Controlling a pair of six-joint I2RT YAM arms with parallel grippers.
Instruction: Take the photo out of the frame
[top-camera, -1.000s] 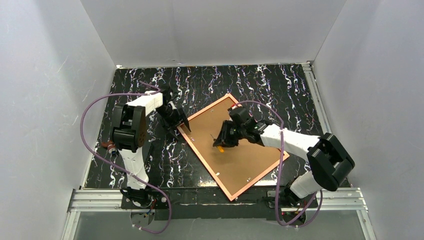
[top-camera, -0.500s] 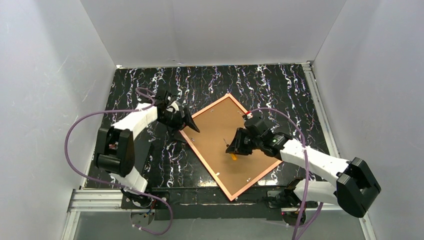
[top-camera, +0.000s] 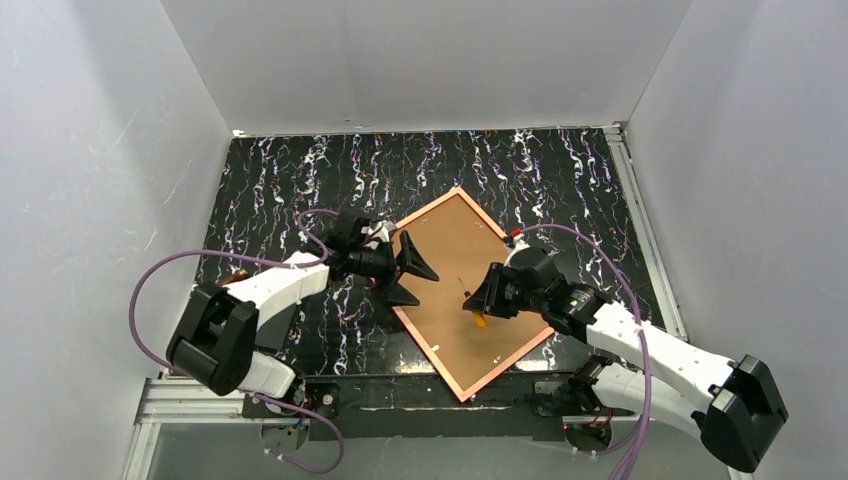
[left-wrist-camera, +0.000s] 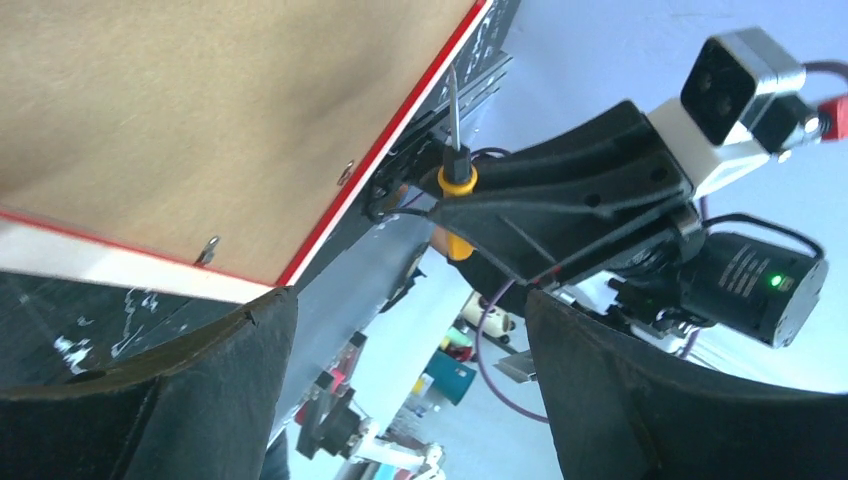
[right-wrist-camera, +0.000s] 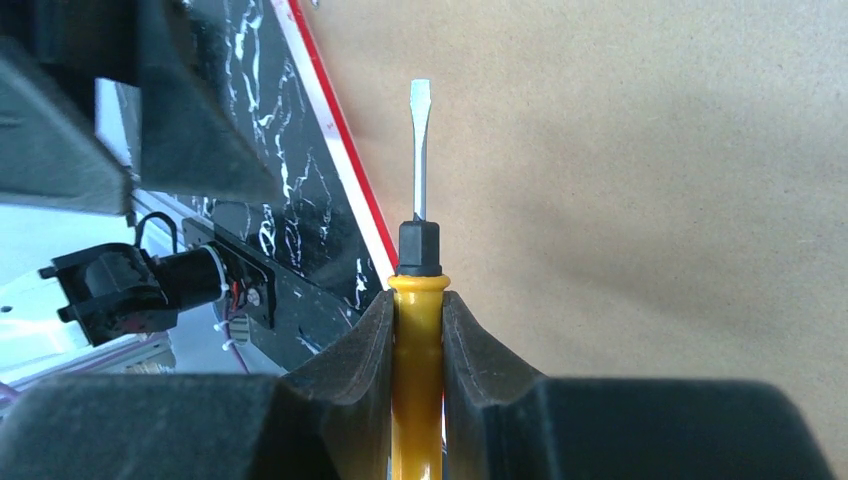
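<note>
Two arms work at one thin bright red rectangular picture frame (top-camera: 511, 364), which lies face down and turned cornerwise near the middle of the black, white-veined marbled bench (top-camera: 280, 180). The large rectangular photo (top-camera: 450, 250) sits inside the frame with only its brown board back showing; the printed face is not visible. Small metal retaining tabs (left-wrist-camera: 210, 247) show along the inner rim in the left wrist view. The left fingers (top-camera: 418, 265) stand wide apart with nothing between them, positioned at the frame's left-hand side. Seen from above, the upper finger overlaps the edge of the board and the lower finger lies at the rim. Whether either finger touches the frame cannot be determined. The right fingers (right-wrist-camera: 340, 380) stand narrow, clamped on the handle of a yellow-handled flat-blade screwdriver (right-wrist-camera: 418, 255). The handle runs between the two fingers, with the black collar and steel blade projecting ahead of them. The blade points across the board, and its tip lies over the middle part of the board. Contact between tip and board cannot be determined. The two sets of fingers face each other across this part of the frame, near but apart.
</note>
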